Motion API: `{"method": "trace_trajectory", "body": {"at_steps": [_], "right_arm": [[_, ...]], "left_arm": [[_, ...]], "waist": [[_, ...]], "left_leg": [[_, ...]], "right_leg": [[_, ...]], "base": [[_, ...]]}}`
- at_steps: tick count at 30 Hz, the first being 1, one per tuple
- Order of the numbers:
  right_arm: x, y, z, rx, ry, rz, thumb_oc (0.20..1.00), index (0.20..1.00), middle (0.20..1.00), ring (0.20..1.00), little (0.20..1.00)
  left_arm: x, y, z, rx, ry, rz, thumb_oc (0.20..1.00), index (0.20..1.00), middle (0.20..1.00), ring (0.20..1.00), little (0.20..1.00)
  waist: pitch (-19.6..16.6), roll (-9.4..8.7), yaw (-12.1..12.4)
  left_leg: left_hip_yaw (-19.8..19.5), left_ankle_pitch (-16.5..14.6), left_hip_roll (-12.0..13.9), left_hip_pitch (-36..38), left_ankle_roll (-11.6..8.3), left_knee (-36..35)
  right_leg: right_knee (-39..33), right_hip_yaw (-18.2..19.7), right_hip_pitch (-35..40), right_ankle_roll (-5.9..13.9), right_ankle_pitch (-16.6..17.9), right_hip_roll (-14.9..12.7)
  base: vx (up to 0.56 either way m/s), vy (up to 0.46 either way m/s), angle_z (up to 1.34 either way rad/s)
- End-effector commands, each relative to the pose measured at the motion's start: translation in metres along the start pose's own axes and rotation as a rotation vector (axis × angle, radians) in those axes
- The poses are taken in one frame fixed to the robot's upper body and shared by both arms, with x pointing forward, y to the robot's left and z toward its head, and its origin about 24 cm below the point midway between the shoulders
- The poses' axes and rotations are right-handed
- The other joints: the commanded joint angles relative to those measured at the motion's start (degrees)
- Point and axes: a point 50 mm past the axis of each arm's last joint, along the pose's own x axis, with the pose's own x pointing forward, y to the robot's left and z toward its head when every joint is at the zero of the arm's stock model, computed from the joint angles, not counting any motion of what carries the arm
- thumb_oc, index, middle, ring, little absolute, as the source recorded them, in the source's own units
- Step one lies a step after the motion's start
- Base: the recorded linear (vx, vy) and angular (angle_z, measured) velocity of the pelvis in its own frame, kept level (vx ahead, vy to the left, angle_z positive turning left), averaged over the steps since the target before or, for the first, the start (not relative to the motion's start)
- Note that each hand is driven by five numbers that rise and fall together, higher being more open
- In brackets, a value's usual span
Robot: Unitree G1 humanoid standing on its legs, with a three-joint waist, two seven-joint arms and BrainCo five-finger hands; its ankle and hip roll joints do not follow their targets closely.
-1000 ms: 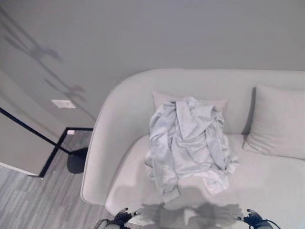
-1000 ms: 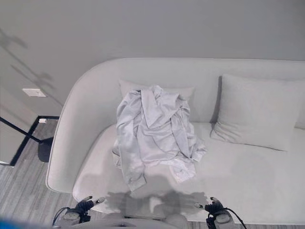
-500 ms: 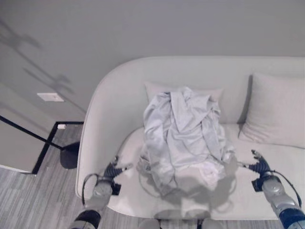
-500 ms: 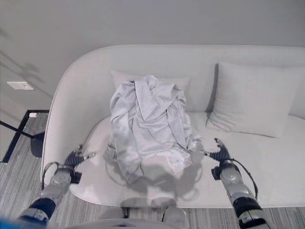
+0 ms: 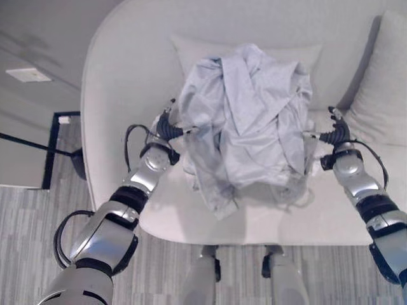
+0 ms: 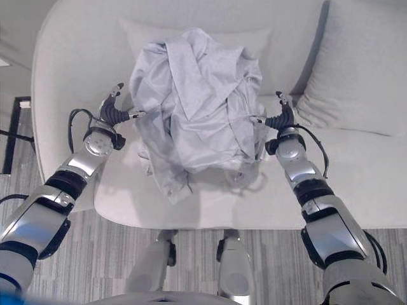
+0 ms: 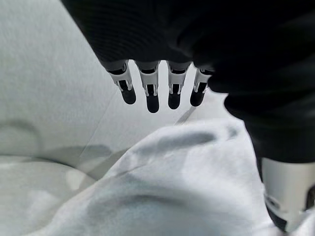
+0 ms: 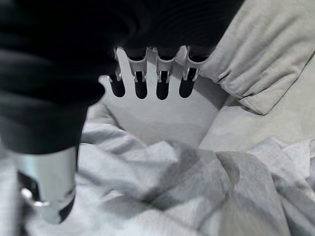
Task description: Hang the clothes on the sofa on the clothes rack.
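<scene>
My left hand (image 5: 166, 129) and right hand (image 5: 334, 132) flanked the clothes (image 5: 245, 117), fingers straight, holding nothing. The heap looked light, limp and slippery; bunched folds seemed the best hold.

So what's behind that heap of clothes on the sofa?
A pale cushion leans on the sofa back behind the clothes; only its top edge and corners show. Its lower part is covered.

Thin, slightly glossy cloth garment (image 5: 248, 114); matt, seemingly woven sofa (image 5: 127, 76).
</scene>
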Motion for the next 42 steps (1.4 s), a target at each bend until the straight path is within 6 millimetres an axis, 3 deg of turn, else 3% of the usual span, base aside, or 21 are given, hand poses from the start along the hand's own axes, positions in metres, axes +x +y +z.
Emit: {"method": "trace_trajectory", "body": {"at_steps": [1, 3, 6, 13, 23, 31, 42], "right_arm": [[0.011, -0.017, 0.024, 0.042, -0.08, -0.069, 1.0, 1.0, 1.0, 1.0, 1.0], [0.02, -0.023, 0.044, 0.034, -0.123, -0.091, 1.0, 1.0, 1.0, 1.0, 1.0], [0.026, -0.027, 0.059, 0.028, -0.155, -0.107, 1.0, 1.0, 1.0, 1.0, 1.0], [0.032, -0.031, 0.077, 0.031, -0.191, -0.116, 1.0, 1.0, 1.0, 1.0, 1.0], [0.031, -0.013, 0.081, 0.028, -0.191, -0.014, 1.0, 1.0, 1.0, 1.0, 1.0], [0.029, -0.004, 0.084, 0.034, -0.214, 0.011, 1.0, 1.0, 1.0, 1.0, 1.0], [0.024, -0.006, 0.065, -0.012, -0.179, 0.004, 1.0, 1.0, 1.0, 1.0, 1.0]], "left_arm": [[0.015, 0.027, 0.014, 0.043, -0.029, 0.104, 1.0, 1.0, 1.0, 1.0, 1.0], [0.025, 0.034, 0.031, 0.066, -0.063, 0.118, 1.0, 1.0, 1.0, 1.0, 1.0], [0.031, 0.04, 0.044, 0.087, -0.082, 0.131, 1.0, 1.0, 1.0, 1.0, 1.0], [0.039, 0.047, 0.064, 0.129, -0.114, 0.142, 1.0, 1.0, 1.0, 1.0, 1.0], [0.041, 0.041, 0.073, 0.106, -0.12, 0.118, 1.0, 1.0, 1.0, 1.0, 1.0], [0.04, 0.035, 0.067, 0.116, -0.098, 0.1, 1.0, 1.0, 1.0, 1.0, 1.0], [0.04, 0.036, 0.064, 0.116, -0.085, 0.095, 1.0, 1.0, 1.0, 1.0, 1.0]], "waist": [[-2.65, -1.38, 0.84], [-2.05, -1.18, 0.77], [-1.75, -1.06, 0.87], [-1.18, -0.82, 0.72], [-0.24, -0.8, 0.63], [0.15, -1.05, 0.29], [1.05, -1.26, -0.94]], "left_leg": [[0.07, -1.02, -2.05, -0.6, -2.28, 0.27], [0.05, -0.47, -2.35, -2.12, -2.45, 0.27], [0.05, -0.04, -2.55, -3.38, -2.62, 0.27], [0.07, 0.39, -2.81, -4.74, -2.8, 0.27], [0.14, 0.69, -3.07, -4.9, -2.84, 0.27], [0.06, 0.67, -3.05, -4.97, -2.86, 0.27], [0.53, 0.7, -2.93, -5.39, -2.67, 0.27]], "right_leg": [[0.74, 1.26, -4.54, 8.2, 0.94, -2.22], [0.74, 1.2, -6.01, 8.26, 1.5, -2.14], [0.74, 1.08, -7.31, 8.26, 1.87, -2.08], [0.74, 1.23, -8.73, 8.26, 2.43, -2.13], [0.74, 1.21, -9.09, 8.26, 2.73, -2.11], [0.74, 1.27, -9.24, 8.26, 2.86, -2.02], [0.74, 1.57, -10.05, 8.26, 3.15, -2.0]], "base": [[-0.05, -0.022, -0.02], [-0.05, -0.021, 0.0], [-0.01, -0.004, 0.0], [0.0, 0.0, 0.0], [0.0, 0.0, 0.0], [0.0, 0.0, 0.0], [0.0, 0.0, 0.0]]}}
